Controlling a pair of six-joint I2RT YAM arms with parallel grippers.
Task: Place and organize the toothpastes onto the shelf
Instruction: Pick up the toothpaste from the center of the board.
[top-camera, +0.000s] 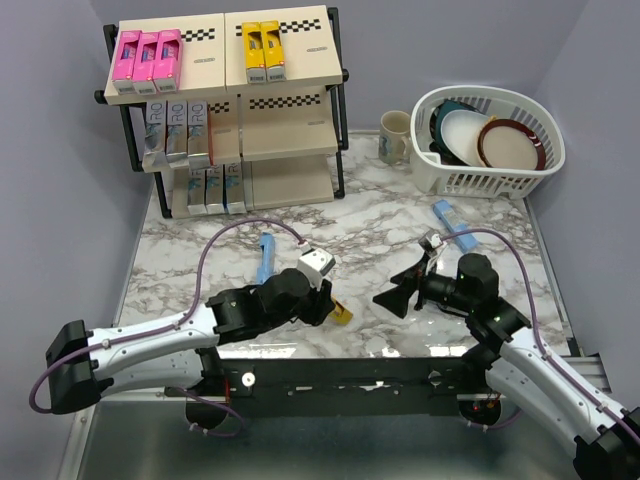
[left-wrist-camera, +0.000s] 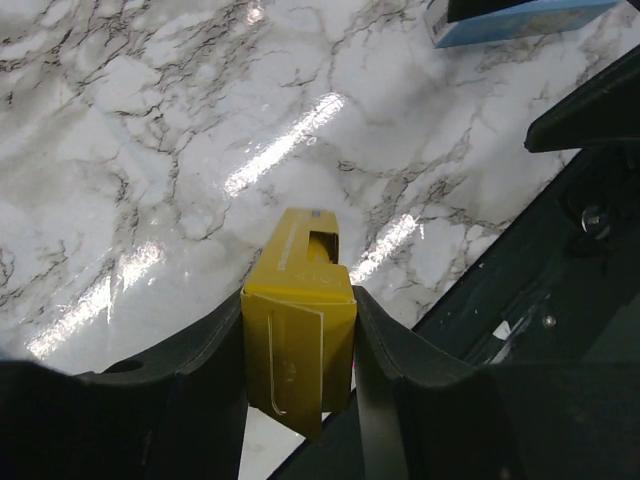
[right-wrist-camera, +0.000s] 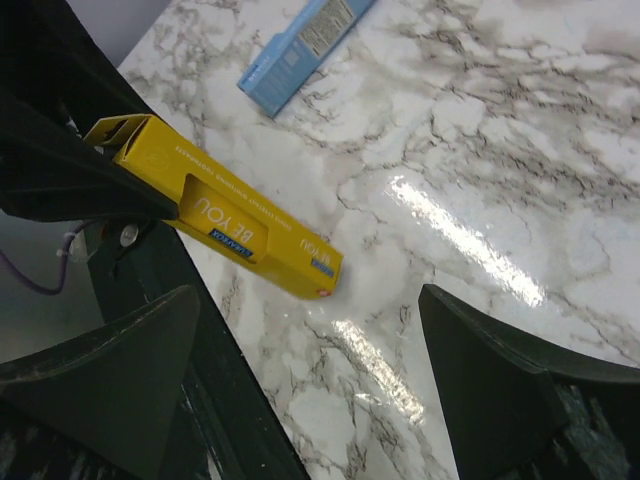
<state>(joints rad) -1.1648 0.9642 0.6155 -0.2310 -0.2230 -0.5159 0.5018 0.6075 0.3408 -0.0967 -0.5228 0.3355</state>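
**Yellow carton pinched, mostly hidden from above**

The left jaws are closed flat against the two long sides of a yellow toothpaste carton (left-wrist-camera: 298, 275), near its flap end. In the overhead view the wrist covers nearly all of it, and only a yellow corner shows at the near edge of the marble-patterned surface (top-camera: 400, 225). Whether its far end rests on the surface or hangs just above it is not clear. The card is glossy, with a cut-out window and "BE YOU" printed on one face. The right jaws stand spread wide with nothing between them, facing the carton from the right.

Farther out, one light blue carton (top-camera: 265, 257) lies just beyond the left arm. Another (top-camera: 455, 225) lies beyond the right arm, its end cut off in the left wrist view.

At the back left stands the shelf (top-camera: 300, 30), black tube and beige boards. Pink cartons (top-camera: 148, 55) and yellow cartons (top-camera: 265, 50) stand on its top tier. The lower tiers hold silvery and blue cartons, shadowed and too small to read. A white slotted basket (top-camera: 480, 182) of dishes sits at the back right, with a mug (top-camera: 397, 135) beside it.
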